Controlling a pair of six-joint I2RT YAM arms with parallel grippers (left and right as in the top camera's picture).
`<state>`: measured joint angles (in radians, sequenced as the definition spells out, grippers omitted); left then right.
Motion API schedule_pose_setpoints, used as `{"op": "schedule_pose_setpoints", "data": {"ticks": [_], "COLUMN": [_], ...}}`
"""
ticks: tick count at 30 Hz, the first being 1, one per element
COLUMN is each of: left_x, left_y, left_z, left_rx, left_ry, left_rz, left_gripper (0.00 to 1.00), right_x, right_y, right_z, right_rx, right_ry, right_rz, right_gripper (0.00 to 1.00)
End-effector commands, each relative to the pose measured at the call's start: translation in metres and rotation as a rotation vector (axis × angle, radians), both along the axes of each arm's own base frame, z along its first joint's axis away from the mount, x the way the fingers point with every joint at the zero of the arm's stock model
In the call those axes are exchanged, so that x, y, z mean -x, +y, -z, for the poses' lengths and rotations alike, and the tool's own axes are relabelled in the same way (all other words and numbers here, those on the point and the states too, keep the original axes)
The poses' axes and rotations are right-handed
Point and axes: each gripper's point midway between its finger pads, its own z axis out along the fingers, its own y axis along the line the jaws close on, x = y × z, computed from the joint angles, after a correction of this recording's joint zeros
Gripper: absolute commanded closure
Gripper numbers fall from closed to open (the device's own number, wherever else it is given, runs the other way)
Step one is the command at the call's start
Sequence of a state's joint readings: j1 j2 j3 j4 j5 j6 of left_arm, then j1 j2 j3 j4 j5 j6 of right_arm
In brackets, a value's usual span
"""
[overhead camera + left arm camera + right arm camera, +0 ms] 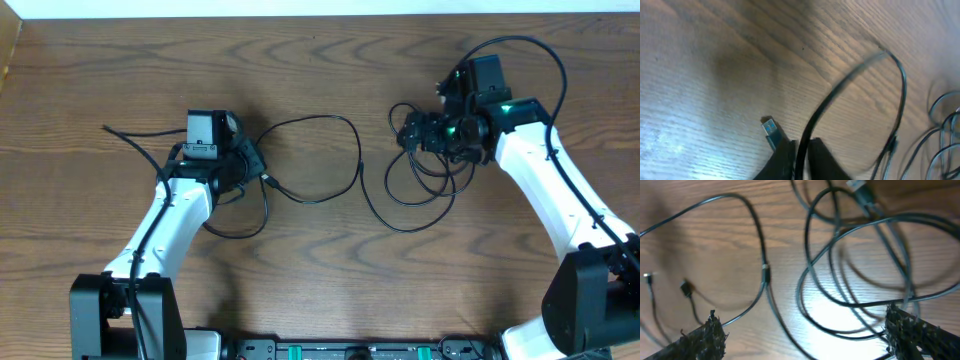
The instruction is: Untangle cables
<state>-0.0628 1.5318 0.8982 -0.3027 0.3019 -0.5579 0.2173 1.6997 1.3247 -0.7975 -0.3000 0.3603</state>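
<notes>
- Overhead: wood counter [320, 60], two white arms coming up from the near edge.
- Left claw [256, 170] sits left of centre, pointing right. One black cable [358, 150] runs from its tip in a big open loop across the middle of the counter.
- Right claw [405, 132] is over on the right, pointing left, right above the cable tangle [425, 180]. The tangle is several thin black loops overlapping, well apart from the left claw.
- Left wrist view: the two dark fingers [782, 162] are nearly together w/ the black cable [902, 85] pinched between them, so the claw is gripping it. The cable arcs up & away over the wood.
- A blue-tipped USB plug [770, 130] lies on the counter just beside the left finger. More thin loops show at the far right edge, blurred.
- Right wrist view: rough-padded fingers [705, 337] stand far apart at both bottom corners, so the claw is wide open, gripping nothing.
- The tangle [860, 302] lies on the counter between & beyond the fingers, loops crossing each other. Small plug ends [686, 287] lie at left, apart from the main knot.
</notes>
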Motion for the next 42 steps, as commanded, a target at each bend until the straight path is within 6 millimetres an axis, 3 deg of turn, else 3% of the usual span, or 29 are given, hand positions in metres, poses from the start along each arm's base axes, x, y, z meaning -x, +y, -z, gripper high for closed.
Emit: {"op": "schedule_pose_setpoints", "data": {"ticks": [1, 5, 8, 10, 12, 16, 22, 24, 25, 29, 35, 39, 42], "left_x": [-0.001, 0.0, 0.0, 0.0, 0.0, 0.0, 0.007, 0.014, 0.016, 0.017, 0.036, 0.036, 0.047], "left_y": [-0.002, -0.002, -0.002, -0.002, -0.002, -0.007, -0.036, -0.056, -0.065, -0.068, -0.107, -0.097, -0.093], "left_z": [-0.002, -0.001, -0.001, -0.001, -0.001, -0.003, -0.008, -0.008, -0.005, 0.003, 0.005, 0.011, 0.025], "left_rx": [0.073, 0.072, 0.072, 0.049, 0.002, -0.082, -0.095, -0.142, -0.199, -0.464, -0.584, -0.674, -0.665], "left_ry": [0.034, 0.041, 0.041, 0.027, 0.0, -0.068, -0.157, -0.194, -0.202, -0.201, -0.279, -0.25, -0.181], "left_rz": [-0.106, -0.106, -0.106, -0.067, 0.013, 0.209, 0.48, 0.614, 0.665, 0.728, 1.014, 1.03, 1.066], "left_gripper": [0.77, 0.76, 0.37, 0.24, 0.18, 0.13, 0.12, 0.11, 0.11, 0.1, 0.07, 0.07, 0.07], "right_x": [0.005, 0.004, 0.006, 0.009, 0.011, 0.011, 0.01, 0.009, 0.009, 0.01, 0.008, 0.009, 0.008], "right_y": [0.009, 0.009, 0.004, -0.002, -0.006, -0.017, -0.017, -0.019, -0.022, -0.039, -0.053, -0.056, -0.062], "right_z": [-0.001, -0.001, 0.002, 0.006, 0.008, 0.011, 0.011, 0.011, 0.012, 0.016, 0.016, 0.017, 0.017], "right_rx": [-0.041, -0.04, -0.01, 0.026, 0.052, 0.11, 0.115, 0.123, 0.142, 0.233, 0.312, 0.321, 0.334], "right_ry": [0.024, 0.024, 0.033, 0.047, 0.055, 0.056, 0.049, 0.047, 0.046, 0.048, 0.033, 0.038, 0.04], "right_rz": [-0.009, -0.009, 0.002, 0.013, 0.021, 0.041, 0.044, 0.047, 0.054, 0.086, 0.115, 0.117, 0.132], "right_gripper": [0.01, 0.01, 0.01, 0.01, 0.01, 0.01, 0.01, 0.01, 0.01, 0.01, 0.01, 0.01, 0.01]}}
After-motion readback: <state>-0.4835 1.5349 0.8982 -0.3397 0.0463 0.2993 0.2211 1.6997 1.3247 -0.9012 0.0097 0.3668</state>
